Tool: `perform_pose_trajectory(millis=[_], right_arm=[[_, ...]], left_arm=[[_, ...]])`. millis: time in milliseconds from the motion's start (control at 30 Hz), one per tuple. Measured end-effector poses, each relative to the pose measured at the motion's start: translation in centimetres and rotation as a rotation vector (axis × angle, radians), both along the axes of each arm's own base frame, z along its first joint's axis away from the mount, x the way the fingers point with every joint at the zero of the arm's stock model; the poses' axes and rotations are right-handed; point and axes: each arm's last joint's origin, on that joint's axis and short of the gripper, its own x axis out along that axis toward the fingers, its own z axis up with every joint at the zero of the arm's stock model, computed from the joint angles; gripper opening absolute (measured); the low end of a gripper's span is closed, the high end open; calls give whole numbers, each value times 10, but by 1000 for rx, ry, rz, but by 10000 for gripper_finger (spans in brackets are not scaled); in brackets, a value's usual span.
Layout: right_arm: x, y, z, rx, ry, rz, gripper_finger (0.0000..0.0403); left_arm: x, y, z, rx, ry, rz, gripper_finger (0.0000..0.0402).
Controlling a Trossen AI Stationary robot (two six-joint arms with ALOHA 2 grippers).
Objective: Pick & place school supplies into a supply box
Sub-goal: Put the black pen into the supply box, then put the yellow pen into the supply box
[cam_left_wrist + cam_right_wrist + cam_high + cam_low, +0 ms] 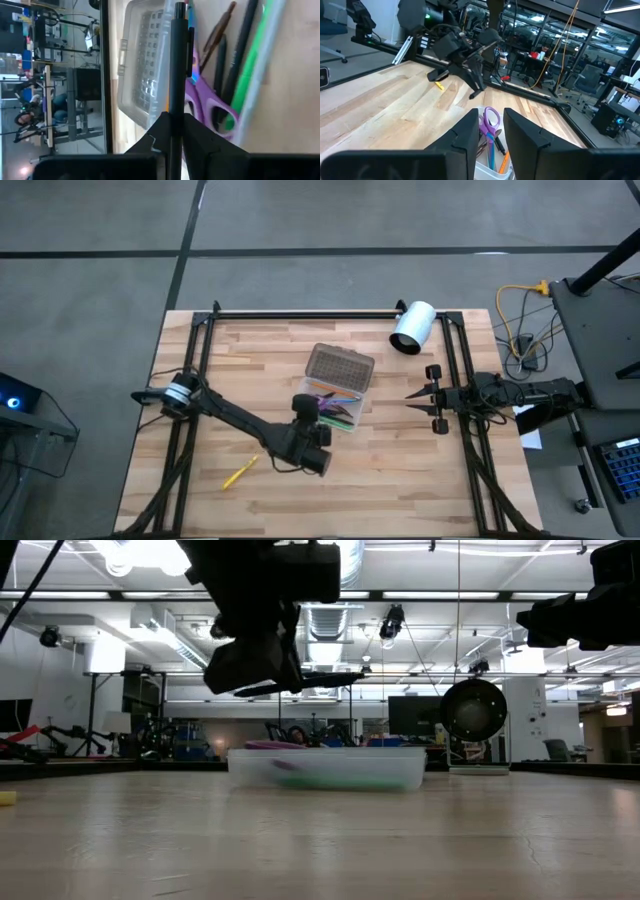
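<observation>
The supply box [335, 408] is a clear tray with its grey dotted lid [340, 366] folded open toward the far edge. Purple scissors [212, 102], a green pen [248, 65], dark pens and an orange-brown pencil [220, 27] lie inside it. My left gripper [305, 406] hovers over the tray's left end, shut on a black pen [176, 60]. A yellow pencil [240, 471] lies flat on the table, nearer than the box and to its left. My right gripper [410, 395] waits open, right of the box, pointing at it. My left gripper pinches the black pen between its two fingers near its middle [175, 117]. The pen sticks out on both sides of the fingertips. The pen is lifted clear and lies roughly level above the tray [330, 673].
A white cylinder [412, 327] lies at the table's far right corner. Black frame rails run along the far edge [300, 314] and both sides. Bare wood lies near the box on the near side. People sit in the room beyond [30, 115].
</observation>
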Motion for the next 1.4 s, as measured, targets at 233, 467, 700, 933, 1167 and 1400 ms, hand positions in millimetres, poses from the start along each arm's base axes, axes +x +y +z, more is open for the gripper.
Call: perform_pose_trajectory(millis=[233,467,700,933,1167,1400], right_arm=[[0,0,0,0,0,0,70],[0,0,0,0,0,0,72],[0,0,0,0,0,0,82],[0,0,0,0,0,0,83],[0,0,0,0,0,0,72],[0,0,0,0,0,0,70]], left_arm=[[15,15,-6,19,-25,-46,12],[17,25,-16,48,7,-74,13],[17,26,-17,50,12,-72,20],[17,26,-17,47,5,-71,50],[17,25,-17,45,0,-70,56],[17,24,-17,45,0,-73,57]])
